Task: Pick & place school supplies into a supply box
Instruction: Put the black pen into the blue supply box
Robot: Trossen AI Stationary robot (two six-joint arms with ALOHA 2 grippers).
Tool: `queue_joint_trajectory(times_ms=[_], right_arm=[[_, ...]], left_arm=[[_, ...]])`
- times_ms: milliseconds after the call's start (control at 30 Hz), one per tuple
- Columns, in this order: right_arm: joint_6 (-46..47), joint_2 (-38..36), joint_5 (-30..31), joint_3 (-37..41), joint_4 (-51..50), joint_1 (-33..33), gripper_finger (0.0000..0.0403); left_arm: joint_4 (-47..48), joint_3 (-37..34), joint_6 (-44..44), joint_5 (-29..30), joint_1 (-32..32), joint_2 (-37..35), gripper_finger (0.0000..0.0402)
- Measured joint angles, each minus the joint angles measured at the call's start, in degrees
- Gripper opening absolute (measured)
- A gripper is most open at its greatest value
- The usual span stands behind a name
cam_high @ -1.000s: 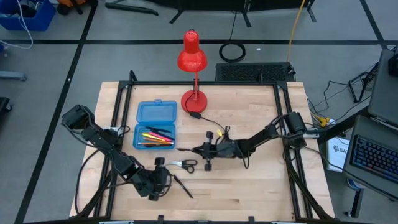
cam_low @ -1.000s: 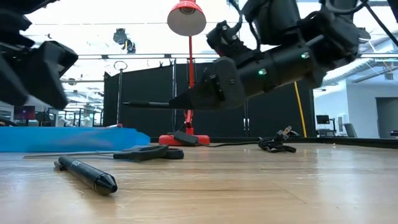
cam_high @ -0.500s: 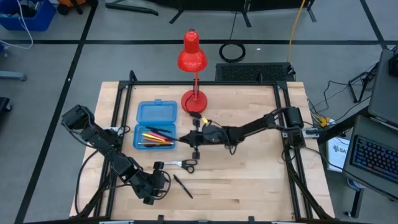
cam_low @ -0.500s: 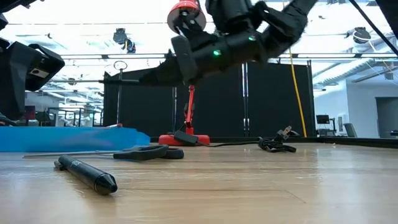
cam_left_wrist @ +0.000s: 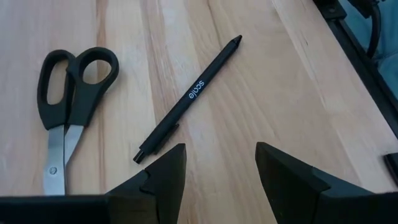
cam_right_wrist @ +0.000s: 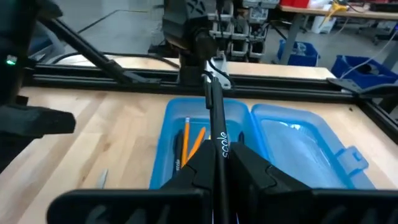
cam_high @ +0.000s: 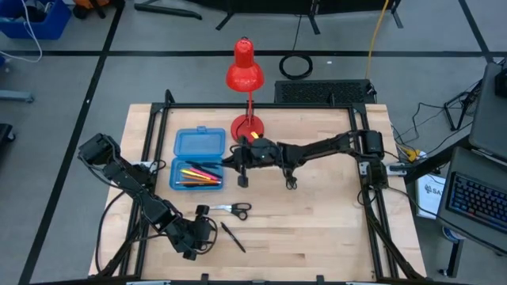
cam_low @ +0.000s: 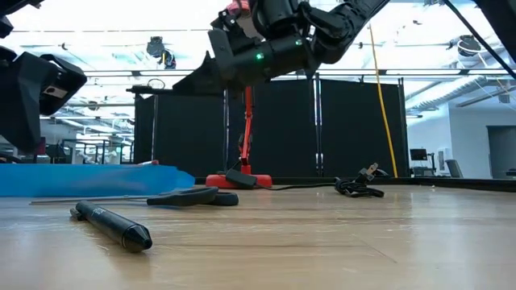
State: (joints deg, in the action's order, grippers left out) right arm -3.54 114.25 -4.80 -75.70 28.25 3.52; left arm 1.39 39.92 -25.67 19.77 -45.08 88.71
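While the right gripper [cam_high: 232, 164] hangs above the table just beside the box [cam_high: 197, 159], on the side facing the lamp [cam_high: 245, 75], it is clamped on a black pen [cam_right_wrist: 219, 134] pointing toward the open tray, where pencils [cam_high: 198, 173] lie. Well away from the box, the left gripper [cam_left_wrist: 217, 168] hovers, jaws spread and empty, over a second pen [cam_left_wrist: 189, 97] and scissors [cam_left_wrist: 68, 99].
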Motion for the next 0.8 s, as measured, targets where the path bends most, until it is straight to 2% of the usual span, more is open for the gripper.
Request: queue_joint_trajectory(times_ms=[300,500,700,800], right_arm=[[-0.15,5.66,-0.07,-0.50,3.60,0.12,0.0018],[1.54,10.13,-3.17,-4.35,3.75,0.02,0.0019],[2.85,11.37,-3.04,-5.34,3.63,0.16,0.0020],[3.24,11.37,-2.95,-5.35,3.57,0.25,0.0033]], left_arm=[[-0.12,0.00,0.41,0.04,0.04,0.00,0.0200],[-0.15,0.00,1.18,0.31,0.04,0.00,0.0200],[-0.34,0.00,0.98,0.31,0.04,0.00,0.0200],[-0.44,0.00,1.31,0.33,0.04,0.00,0.0200]])
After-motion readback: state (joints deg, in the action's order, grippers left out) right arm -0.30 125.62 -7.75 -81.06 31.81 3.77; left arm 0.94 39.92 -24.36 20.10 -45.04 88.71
